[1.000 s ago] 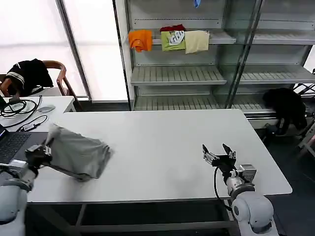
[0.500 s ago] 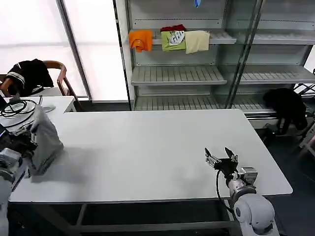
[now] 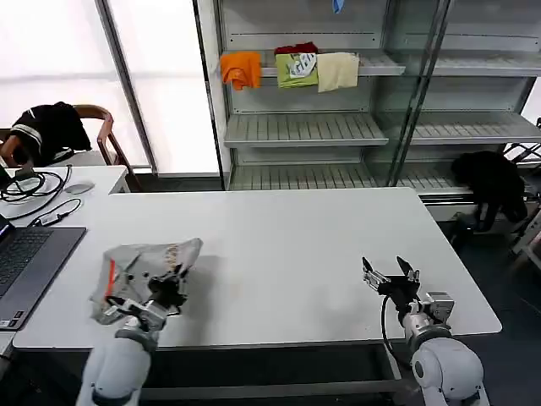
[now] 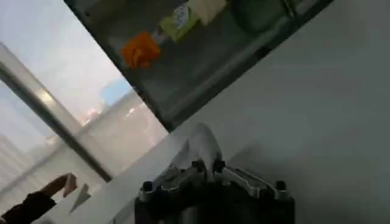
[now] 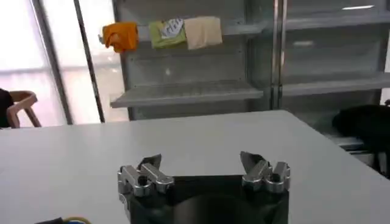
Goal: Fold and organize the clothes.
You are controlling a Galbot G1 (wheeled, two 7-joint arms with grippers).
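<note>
Grey shirt (image 3: 139, 266) bunched and unfolded on the table (image 3: 287, 245), pinched in the left gripper (image 3: 163, 289); right gripper (image 3: 390, 275) spread, empty; folding looks barely begun.

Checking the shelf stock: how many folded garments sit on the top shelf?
3 clearly, side by side: orange garment, green garment, cream garment. A red piece behind the green one may be a fourth.

The left hand (image 3: 166, 288) is low at the near left, its fingers pinched together on grey cloth. The right hand (image 3: 390, 276) rests low at the near right, fingers spread wide.
</note>
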